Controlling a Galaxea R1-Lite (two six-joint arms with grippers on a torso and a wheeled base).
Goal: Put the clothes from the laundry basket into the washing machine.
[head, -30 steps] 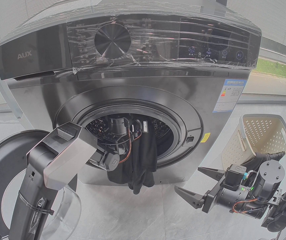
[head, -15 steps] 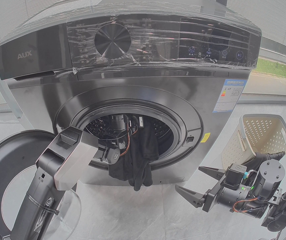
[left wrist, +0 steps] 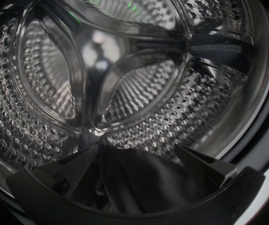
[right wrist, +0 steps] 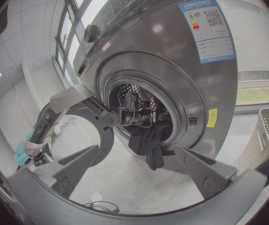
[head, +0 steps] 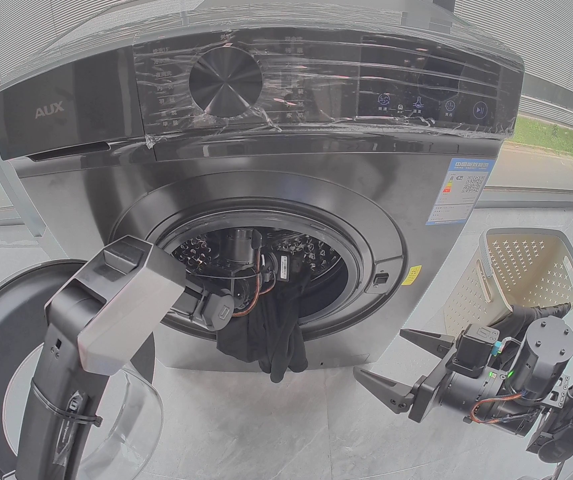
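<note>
garment (head: 276, 341) over washer (head: 266, 161) rim, basket (head: 533, 268) to R, door (head: 6, 328) at L

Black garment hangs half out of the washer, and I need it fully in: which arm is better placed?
Left. The left pincer sits open inside the drum, with the black garment between its jaws. The right pincer hangs open over the floor near the laundry basket.

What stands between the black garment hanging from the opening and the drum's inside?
Nothing visible does. The door is swung open, and the black garment lies over the lower rim, at the left pincer in the drum opening.
</note>
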